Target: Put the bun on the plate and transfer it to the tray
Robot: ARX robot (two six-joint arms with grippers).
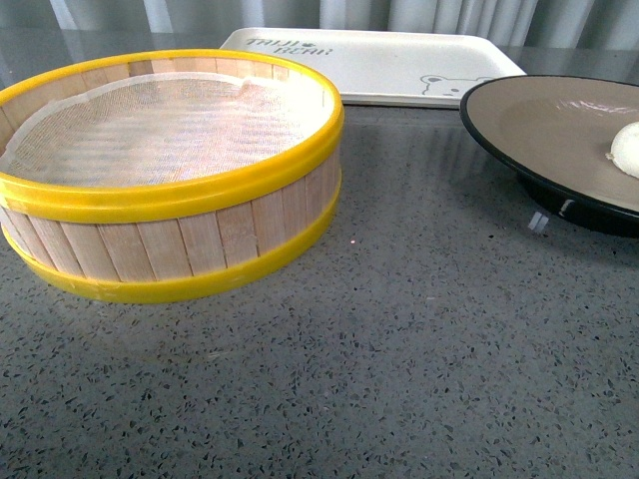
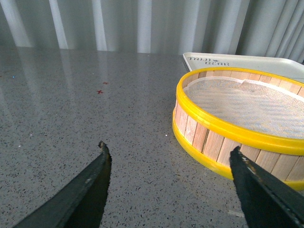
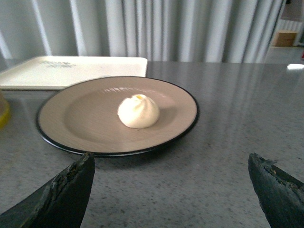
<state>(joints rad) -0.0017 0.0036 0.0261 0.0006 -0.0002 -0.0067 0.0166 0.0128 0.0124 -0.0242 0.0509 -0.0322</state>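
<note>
The cream-white bun sits in the middle of the taupe plate with the black rim. In the front view the plate is at the right edge and only a sliver of the bun shows. The cream tray lies on the table behind, empty; it also shows in the right wrist view and the left wrist view. My right gripper is open and empty, a short way in front of the plate. My left gripper is open and empty over bare table beside the steamer basket.
A yellow-rimmed wooden steamer basket with a white cloth liner stands at the left front, empty; it also shows in the left wrist view. The table is grey speckled stone. A grey curtain hangs behind.
</note>
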